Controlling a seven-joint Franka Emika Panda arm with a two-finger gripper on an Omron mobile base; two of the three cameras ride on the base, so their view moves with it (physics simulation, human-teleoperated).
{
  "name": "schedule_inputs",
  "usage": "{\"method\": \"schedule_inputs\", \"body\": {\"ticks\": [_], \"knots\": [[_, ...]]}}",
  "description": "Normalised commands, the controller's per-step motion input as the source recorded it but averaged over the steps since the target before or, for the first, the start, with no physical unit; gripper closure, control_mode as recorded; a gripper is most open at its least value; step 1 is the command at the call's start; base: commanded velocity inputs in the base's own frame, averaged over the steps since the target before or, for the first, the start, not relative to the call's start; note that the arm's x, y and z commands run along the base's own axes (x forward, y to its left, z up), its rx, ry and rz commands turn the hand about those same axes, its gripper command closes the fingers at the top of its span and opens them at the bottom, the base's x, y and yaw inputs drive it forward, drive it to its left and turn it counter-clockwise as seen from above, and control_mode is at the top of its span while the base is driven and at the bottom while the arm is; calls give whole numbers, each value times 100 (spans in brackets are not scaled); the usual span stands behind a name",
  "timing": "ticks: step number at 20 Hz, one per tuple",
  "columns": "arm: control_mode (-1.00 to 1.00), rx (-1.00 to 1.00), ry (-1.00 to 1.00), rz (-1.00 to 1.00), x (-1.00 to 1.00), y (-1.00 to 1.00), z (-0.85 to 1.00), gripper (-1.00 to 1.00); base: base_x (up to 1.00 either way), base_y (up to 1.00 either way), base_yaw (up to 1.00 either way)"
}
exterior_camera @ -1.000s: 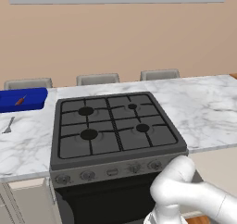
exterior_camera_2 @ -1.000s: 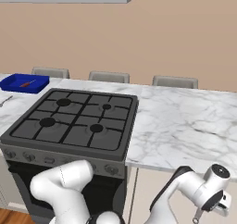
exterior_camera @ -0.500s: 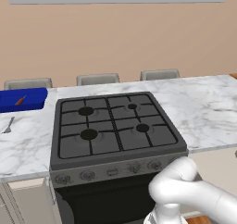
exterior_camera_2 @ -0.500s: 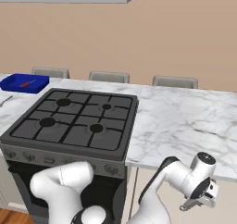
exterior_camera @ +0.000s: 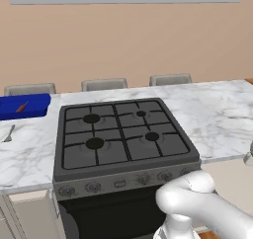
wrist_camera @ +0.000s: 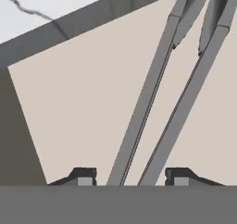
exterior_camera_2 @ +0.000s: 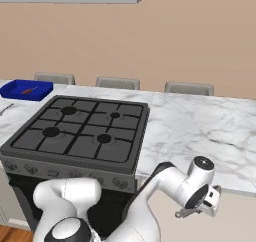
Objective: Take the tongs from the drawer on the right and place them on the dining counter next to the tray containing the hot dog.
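In the hand view the dark-grey tongs (wrist_camera: 143, 102) are held in front of the beige cabinet. Their two arms run between the fingertips of my gripper (wrist_camera: 132, 177). The gripper is closed on the arms. From the right base view the gripper (exterior_camera_2: 192, 213) hangs low under the edge of the dining counter (exterior_camera_2: 200, 131), right of the stove. The blue tray (exterior_camera_2: 42, 87) with the hot dog (exterior_camera_2: 28, 90) sits at the far left of the counter. The left base view has them as tray (exterior_camera: 39, 100) and hot dog (exterior_camera: 21, 107).
A black gas stove (exterior_camera: 118, 134) is set into the marble between the tray and the bare right stretch of counter (exterior_camera: 222, 114). A small silver fork (exterior_camera: 8, 133) lies in front of the tray. Grey stool backs (exterior_camera_2: 117, 83) line the far side.
The hand has moved left, closer under the counter edge, as seen from the right base view. The tray, hot dog and fork have not moved.
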Motion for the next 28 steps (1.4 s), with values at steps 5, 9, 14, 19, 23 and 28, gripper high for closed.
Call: {"method": "schedule_inputs", "body": {"ticks": [5, 9, 14, 19, 23, 28], "knots": [[-100, -6, -10, 0, 0, 50, 44, 100, 0, 0, 0], [-100, -4, 0, 0, 0, 47, 37, 100, 0, 0, 0], [-100, -4, 0, 5, 0, 56, 34, 100, 0, 0, 0], [-100, -5, -3, 8, 0, 62, 31, 100, 0, 0, 0], [-100, -5, -4, 10, 0, 67, 21, 100, 0, 0, 0], [-100, -4, -9, 17, 2, 74, 6, 100, 0, 0, 0]]}}
